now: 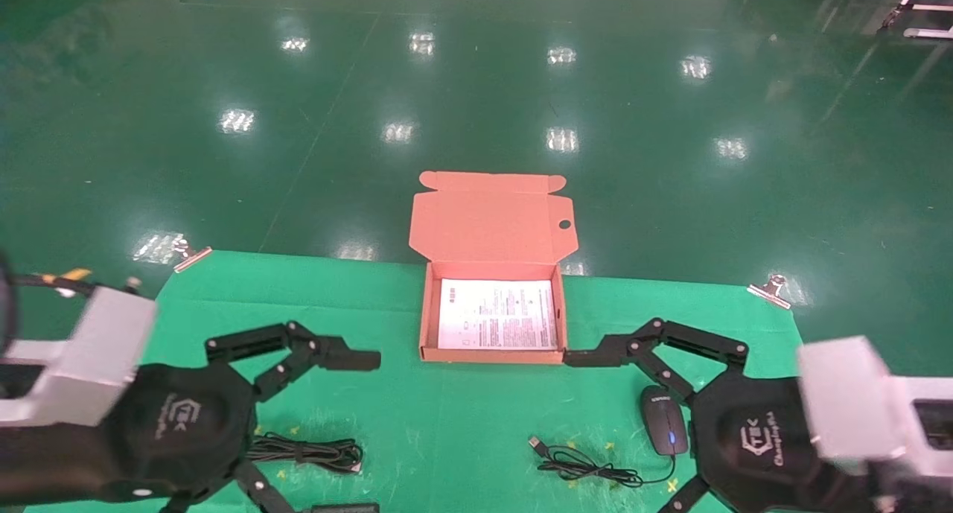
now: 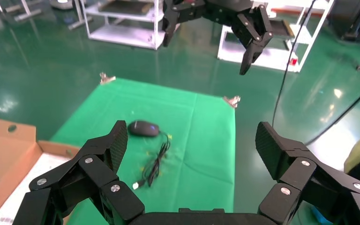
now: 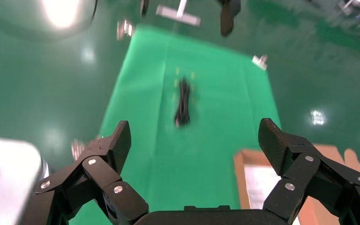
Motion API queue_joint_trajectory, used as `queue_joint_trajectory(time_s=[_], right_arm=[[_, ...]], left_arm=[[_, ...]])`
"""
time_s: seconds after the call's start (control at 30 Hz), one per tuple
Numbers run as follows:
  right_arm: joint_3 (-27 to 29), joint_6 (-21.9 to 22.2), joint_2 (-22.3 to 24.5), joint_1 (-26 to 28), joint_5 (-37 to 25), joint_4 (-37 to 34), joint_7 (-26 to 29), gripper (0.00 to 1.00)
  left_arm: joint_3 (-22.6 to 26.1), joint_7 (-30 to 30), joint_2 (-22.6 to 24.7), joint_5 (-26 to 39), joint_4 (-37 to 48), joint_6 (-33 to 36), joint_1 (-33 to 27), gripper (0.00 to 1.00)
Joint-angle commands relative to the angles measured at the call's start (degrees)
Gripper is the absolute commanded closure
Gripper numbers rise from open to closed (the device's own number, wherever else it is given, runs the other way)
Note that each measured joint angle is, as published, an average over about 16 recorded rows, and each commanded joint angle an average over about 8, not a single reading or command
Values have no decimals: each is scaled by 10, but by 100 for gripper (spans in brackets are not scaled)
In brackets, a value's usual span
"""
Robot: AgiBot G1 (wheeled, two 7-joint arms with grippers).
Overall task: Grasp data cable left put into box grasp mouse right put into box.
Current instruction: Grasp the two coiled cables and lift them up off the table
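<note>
Hovering over the green cloth (image 1: 461,424) with our left gripper (image 1: 320,431) at eight o'clock, we keep its black jointed fingers spread wide and empty. Far below its fingers lies the data cable (image 1: 309,451), a slim bundle of thin black loops. Our right gripper (image 1: 625,431) hangs at four o'clock, fingers equally apart, holding nothing. The mouse (image 1: 664,420), a glossy black oval with a blue-lit wheel, sits on the cloth far below it, its thin cord (image 1: 581,464) curling toward six o'clock. At centre stands the box (image 1: 426,327), shallow orange-brown cardboard, flap lid raised toward twelve o'clock, a white printed leaflet (image 1: 497,314) lying flat inside.
</note>
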Motion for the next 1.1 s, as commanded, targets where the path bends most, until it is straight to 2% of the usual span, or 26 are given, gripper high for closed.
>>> queue_joint_trajectory(time_s=[0.03,0.23,0.57,0.83,1.1], right_arm=[[-6,-3,0,12,-26,5,-15,0],[-45,-15,-10,58,-121,11,-76,0],[-128,-13,-35,120,-264,15,-147,0],[-185,7,-63,141,-377,15,-184,0],[-222,39,-91,134,-467,12,-194,0]], left_arm=[[11,-4,3,20,5,7,-14,0],[76,-14,21,125,-4,18,-80,0],[187,-2,75,285,7,14,-169,0],[249,2,116,402,17,4,-208,0],[300,-6,152,505,20,-9,-216,0]])
